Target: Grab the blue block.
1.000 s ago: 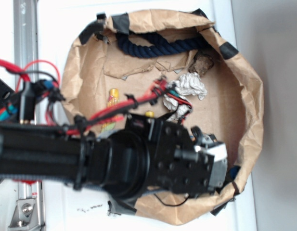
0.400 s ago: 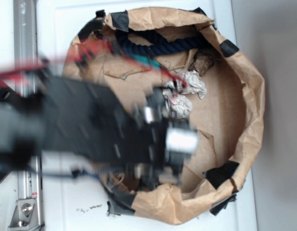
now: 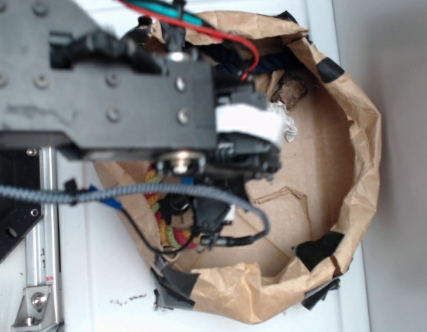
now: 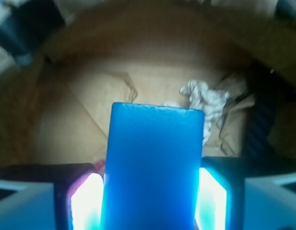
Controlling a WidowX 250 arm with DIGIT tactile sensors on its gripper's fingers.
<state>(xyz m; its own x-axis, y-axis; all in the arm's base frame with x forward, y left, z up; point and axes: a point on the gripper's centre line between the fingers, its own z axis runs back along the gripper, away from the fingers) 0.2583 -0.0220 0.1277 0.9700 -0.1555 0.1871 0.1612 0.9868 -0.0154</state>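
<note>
Hand clamped on the blue block above the paper bag

In the wrist view the hand (image 4: 150, 199) grips the blue block (image 4: 152, 167), one finger (image 4: 85, 201) pressed to each long side. The block's long axis runs straight out from the hand, its free end pointing toward the crumpled paper wad (image 4: 205, 103) on the floor of the brown paper bag (image 3: 351, 124), lifted clear of it.

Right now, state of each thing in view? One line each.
gripper: shut on the blue block, a finger on either side
blue block: held, lifted off the floor of the paper bag
paper bag: open, rim rolled down
crumpled paper wad: loose on the bag floor, untouched
navy rope: lying along the bag's far wall, mostly hidden by the arm
brown lump: resting by the bag wall near the rope
</note>
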